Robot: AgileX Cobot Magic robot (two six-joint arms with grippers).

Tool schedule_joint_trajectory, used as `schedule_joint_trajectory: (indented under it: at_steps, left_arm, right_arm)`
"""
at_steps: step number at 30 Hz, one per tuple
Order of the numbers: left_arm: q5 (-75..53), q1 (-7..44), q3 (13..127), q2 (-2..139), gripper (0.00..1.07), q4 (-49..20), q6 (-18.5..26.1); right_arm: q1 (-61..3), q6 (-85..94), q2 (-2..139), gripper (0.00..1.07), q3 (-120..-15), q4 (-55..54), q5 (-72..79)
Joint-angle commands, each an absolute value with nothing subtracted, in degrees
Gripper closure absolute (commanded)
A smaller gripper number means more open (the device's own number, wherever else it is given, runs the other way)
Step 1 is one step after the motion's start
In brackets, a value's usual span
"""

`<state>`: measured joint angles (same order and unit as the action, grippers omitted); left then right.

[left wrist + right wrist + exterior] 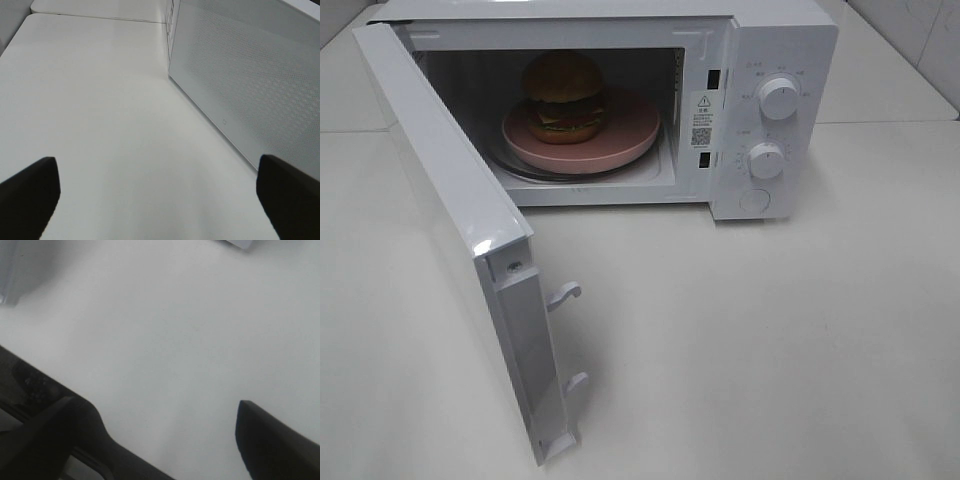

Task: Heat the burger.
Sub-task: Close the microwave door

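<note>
Nearest the high camera is the microwave door (440,200), standing wide open on its left hinge, its two latch hooks (563,293) pointing out over the white table (770,330). Behind it, inside the microwave (790,50), the burger (565,90) sits on a pink plate (625,140) in the cooking chamber, a little left of the plate's middle.

By my reading, the loading is done. What's left is to shut the door and set the upper knob (778,98) and the lower knob (766,160). I can't read their markings from here, so I can't say whether either is already set.

The burger stands upright, bun dome up and layers lying flat, so its stacking axis runs straight up. It's round, so I see no sideways heading.

Neither arm shows in the high view. From the wrist cameras, the left gripper (159,197) has its jaws spread wide over bare table beside the door's outer face, holding nothing. The right gripper (167,427) is likewise spread apart and empty above the tabletop.
</note>
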<state>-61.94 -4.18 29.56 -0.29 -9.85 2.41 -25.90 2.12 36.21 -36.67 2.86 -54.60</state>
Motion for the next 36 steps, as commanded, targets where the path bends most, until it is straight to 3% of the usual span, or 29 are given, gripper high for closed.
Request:
schedule_joint_trajectory:
  at_steps: [1,17,36]
  left_arm:
    - [-61.1,-4.3,29.6,-1.1,0.07,-9.9,2.3]
    - [-61.1,-4.3,29.6,-1.1,0.07,-9.9,2.3]
    - [-61.1,-4.3,29.6,-1.2,0.07,-9.9,2.3]
  right_arm:
    - [-21.5,0.7,32.1,0.31,-34.7,2.9,-55.0]
    - [-8.4,-4.3,13.1,0.31,-29.8,2.9,-54.8]
    - [-4.5,-4.1,-2.0,0.32,-28.1,2.9,-55.0]
